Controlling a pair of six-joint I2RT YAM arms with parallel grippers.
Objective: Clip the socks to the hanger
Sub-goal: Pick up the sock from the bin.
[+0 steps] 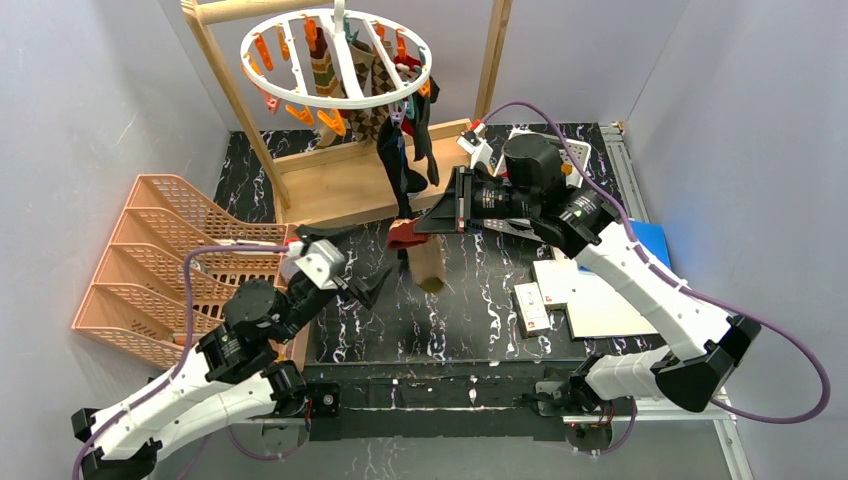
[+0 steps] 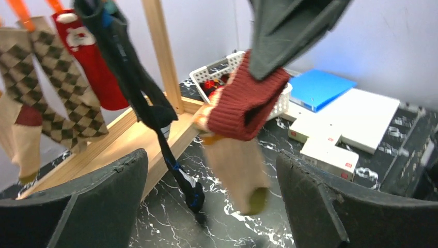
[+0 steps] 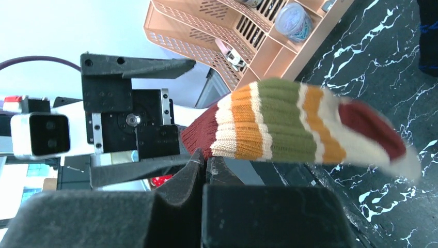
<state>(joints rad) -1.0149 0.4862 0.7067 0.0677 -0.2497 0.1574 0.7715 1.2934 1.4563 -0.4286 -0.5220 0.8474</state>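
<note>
the orange tray rack (image 1: pixel 160 260) sits below and left of the hanger (image 1: pixel 335 58). its slots hold a bluish bundle (image 3: pixel 292 18) and a pink item (image 3: pixel 230 49), both too small to name. the left gripper (image 2: pixel 212 206), below the hanger, has its fingers spread wide with nothing between them. just right of it the striped sock (image 3: pixel 289 124) dangles below the hanger's clipped socks (image 2: pixel 67 88). its dark red cuff is pinched in the right gripper (image 3: pixel 205 173), whose fingers are pressed together. the risk, as i judge it: the pinch takes only the cuff edge, so the sock may slip free on a lift, or swing into the hanging black sock (image 2: pixel 129 72) and miss the clips (image 1: pixel 262 50). the white basket (image 2: pixel 281 103), below and right of the hanger, holds something red (image 2: pixel 212 85).
</note>
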